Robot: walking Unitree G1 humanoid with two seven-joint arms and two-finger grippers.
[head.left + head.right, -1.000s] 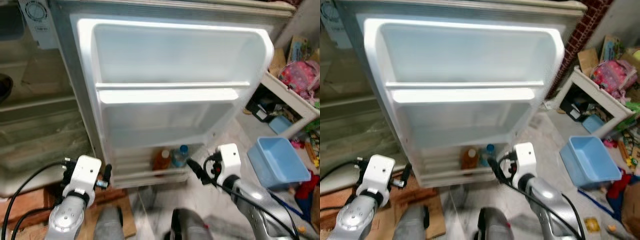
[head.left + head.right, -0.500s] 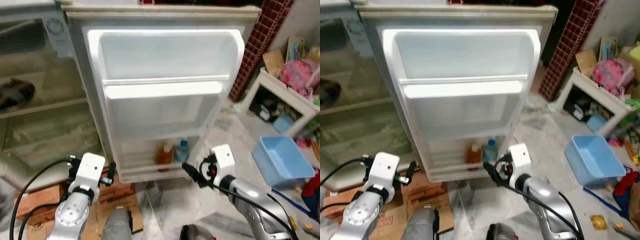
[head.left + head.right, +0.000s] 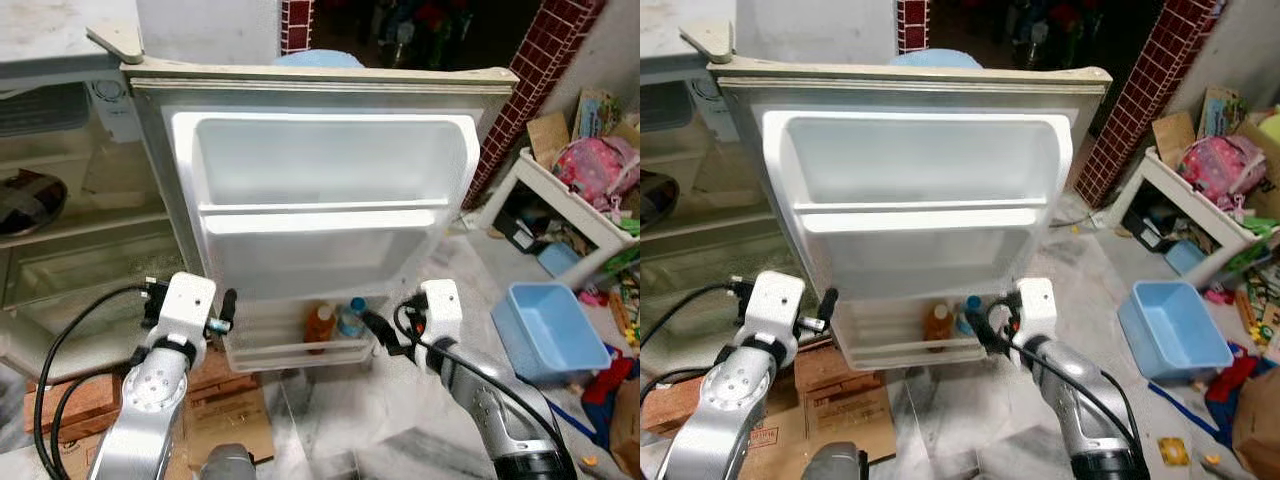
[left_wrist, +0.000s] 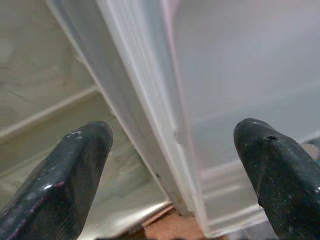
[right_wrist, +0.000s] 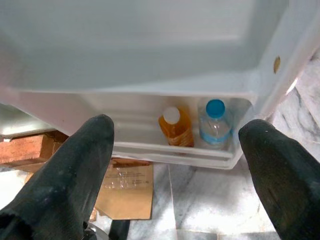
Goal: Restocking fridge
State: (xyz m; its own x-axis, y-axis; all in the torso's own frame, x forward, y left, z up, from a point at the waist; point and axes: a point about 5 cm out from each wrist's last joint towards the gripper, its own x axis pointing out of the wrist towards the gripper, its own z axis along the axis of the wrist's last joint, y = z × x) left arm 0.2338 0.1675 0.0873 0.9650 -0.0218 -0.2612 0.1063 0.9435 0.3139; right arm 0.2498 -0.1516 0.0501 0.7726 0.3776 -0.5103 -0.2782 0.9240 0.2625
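Fridge door [image 3: 320, 220]: stands open, its white inner side facing the robot; this is the landmark for all entries below.
Door shelves: upper and middle shelves show no items; lowest shelf [image 5: 165, 150] holds two bottles.
Orange bottle [image 5: 175, 127]: upright in the lowest door shelf, white cap, just beside the water bottle.
Water bottle [image 5: 215, 125]: upright in the same shelf, blue cap, nearer the door's outer edge.
Left end effector [image 3: 222, 312]: at the door's hinge-side edge, level with the lowest shelf; fingers [image 4: 65, 185] spread apart, holding nothing.
Right end effector [image 3: 378, 335]: near the door's outer lower corner, pointing toward the bottles; fingers [image 5: 75, 170] spread apart, holding nothing.
Fridge interior [image 3: 70, 230]: to the left of the door, shelves visible, a dark item on one.
Cardboard [image 3: 840, 400]: on the floor below the door's hinge side.
Blue tub [image 3: 555, 330]: on the floor, well apart to the right of the door.
White side unit [image 3: 570, 205]: right of the door, beyond the tub, with a pink bag on top.
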